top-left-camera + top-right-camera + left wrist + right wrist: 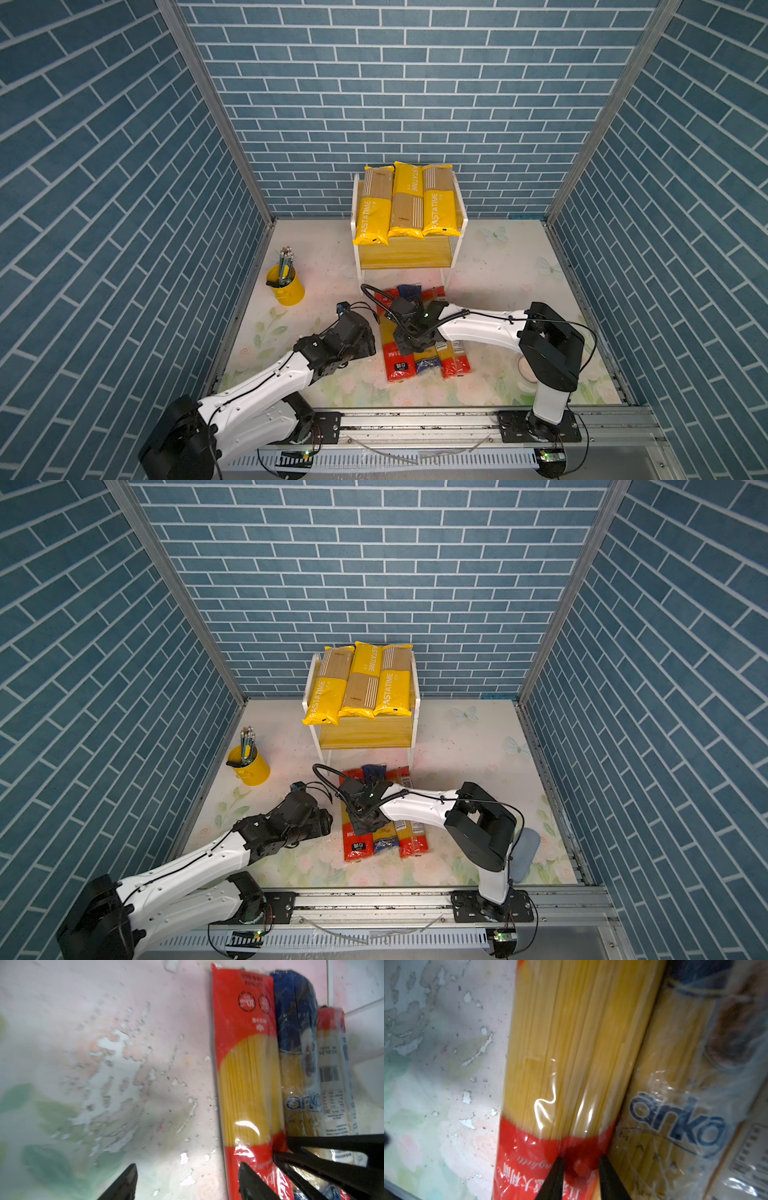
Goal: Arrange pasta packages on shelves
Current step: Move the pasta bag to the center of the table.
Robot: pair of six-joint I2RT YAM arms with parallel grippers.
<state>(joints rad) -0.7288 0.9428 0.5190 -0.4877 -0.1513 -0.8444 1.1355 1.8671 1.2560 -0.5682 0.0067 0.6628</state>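
- A floral mat [498, 270] seen from above, enclosed by blue brick-pattern walls [374, 83]. 12 o'clock is the back wall.
- At 12 o'clock stands the shelf rack [405, 253], two yellow boards on a thin white frame.
- Three yellow-and-tan PASTATIME bags [405, 199] lie side by side on its upper board, their near ends overhanging toward 6 o'clock.
- Mid-mat, just at 6 o'clock of the rack, three spaghetti bags lie touching, lengthwise from 12 to 6. From 9 to 3 o'clock they are a red-ended bag [397, 365], a blue-ended bag [428, 365] and a second red-ended bag [455, 361].
- The right arm reaches in from 5 o'clock. The right gripper [580, 1158] has its fingertips slightly apart, set on the red-ended bag's red wrap. Whether they pinch the film cannot be told.
- The left arm comes from 7 o'clock. The left gripper [187, 1165] is spread wide and holds nothing. One finger is over the red-ended bag's edge, the other over bare mat.
- A yellow cup [291, 289] of pencils [286, 259] stands at 9 o'clock, well apart from the bags.
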